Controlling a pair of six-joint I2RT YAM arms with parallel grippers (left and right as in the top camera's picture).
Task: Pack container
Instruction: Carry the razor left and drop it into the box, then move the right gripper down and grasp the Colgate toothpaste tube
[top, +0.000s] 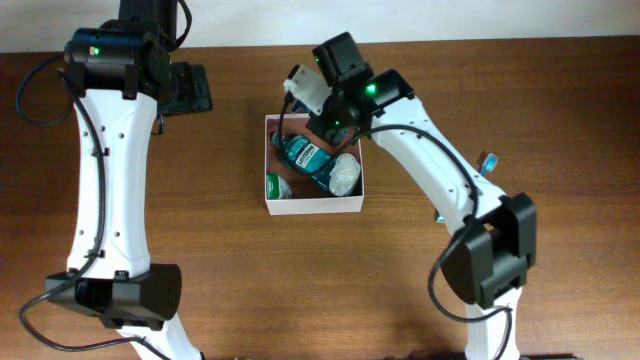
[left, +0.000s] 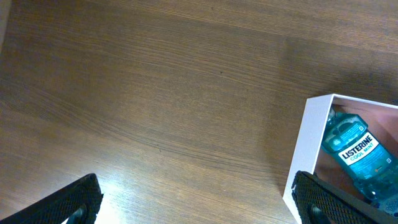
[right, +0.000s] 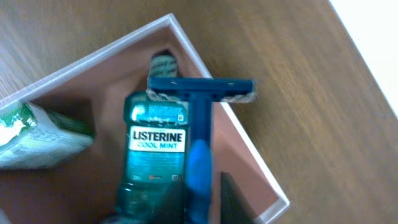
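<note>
Blue razor (right: 200, 124) in your right gripper's (right: 202, 202) pinch, over a corner of the box (right: 93, 59); your left gripper (left: 198, 202) wide.

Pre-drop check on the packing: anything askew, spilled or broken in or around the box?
Nothing looks spilled or damaged. The Listerine bottle lies diagonally in the container, and the blue razor hangs in the right claw above it, not yet packed.
</note>
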